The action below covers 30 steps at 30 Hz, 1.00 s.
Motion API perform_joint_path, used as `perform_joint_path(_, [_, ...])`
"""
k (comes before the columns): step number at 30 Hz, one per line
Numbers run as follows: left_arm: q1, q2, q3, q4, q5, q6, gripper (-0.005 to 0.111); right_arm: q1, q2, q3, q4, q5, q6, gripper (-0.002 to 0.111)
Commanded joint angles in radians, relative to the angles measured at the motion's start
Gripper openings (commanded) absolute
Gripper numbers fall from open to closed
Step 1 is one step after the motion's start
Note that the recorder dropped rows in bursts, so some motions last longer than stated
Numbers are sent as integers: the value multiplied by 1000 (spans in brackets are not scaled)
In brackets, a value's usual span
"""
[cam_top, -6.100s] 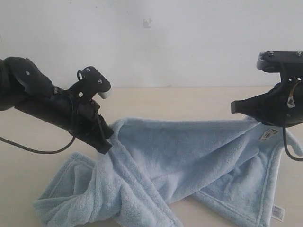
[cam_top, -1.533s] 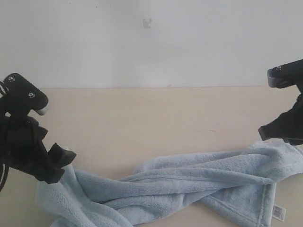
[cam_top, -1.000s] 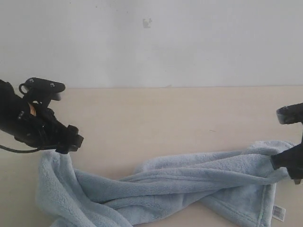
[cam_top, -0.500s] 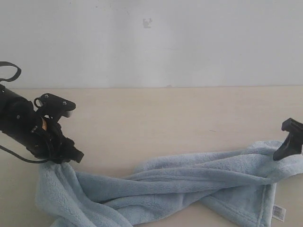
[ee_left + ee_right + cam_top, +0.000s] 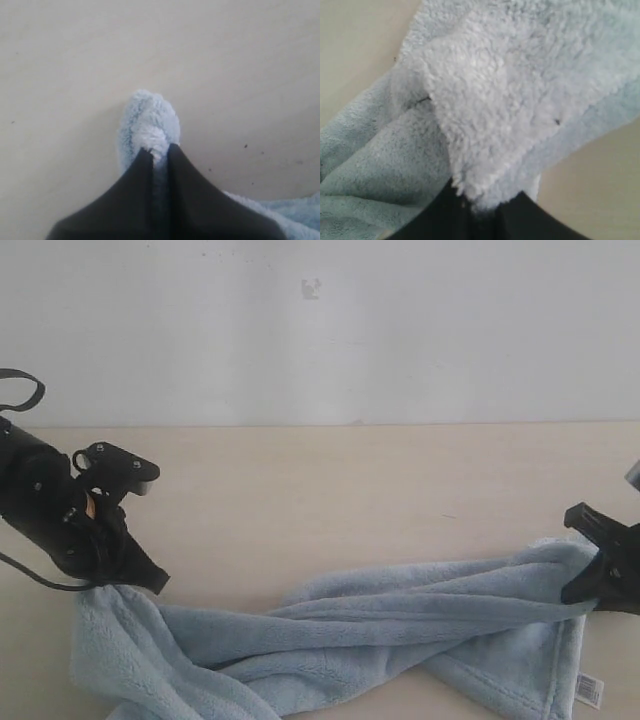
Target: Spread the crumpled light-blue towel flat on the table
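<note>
The light-blue fleece towel (image 5: 400, 625) lies twisted in a long rope across the front of the beige table (image 5: 330, 480). A white tag (image 5: 589, 691) shows near its front right corner. My left gripper (image 5: 152, 582) is shut on the towel's left end, low over the table. In the left wrist view a tuft of towel (image 5: 150, 125) sticks out past the left gripper (image 5: 159, 150), pinched between its black fingers. My right gripper (image 5: 588, 585) is shut on the towel's right end. The right wrist view shows a fluffy corner of towel (image 5: 520, 100) clamped in the right gripper (image 5: 487, 202).
A grey-white wall (image 5: 320, 330) rises behind the table's far edge. Bare beige table stretches between the two arms behind the towel. The towel's front folds run off the lower edge of the exterior view.
Both arms have come down from holding the towel up; it now lies as a twisted rope. In the last second the left gripper sank slightly and the right gripper shifted at the towel's right end.
</note>
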Motion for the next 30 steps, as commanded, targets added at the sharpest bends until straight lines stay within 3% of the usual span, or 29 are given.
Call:
perform_joint_path(1, [3,-74,-3,5,30,8,4,1,-12,-1,46,13,-17,1])
perform_joint_path(13, [1,-589,10,-123,146,4,4,1,-279,-1,459,306,-361,1])
perform_joint_path(20, [-1,-947,44,-175,137,4,4,1,-583,-1,428,340,-416,1])
perform_joint_path(24, [-3,-1150,44,-173,66,6,4,10,-782,-1,433,376,-409,1])
perform_joint_path(30, [-57,-1303,44,-58,41,24,4,117,-1061,-1,400,247,-375,1])
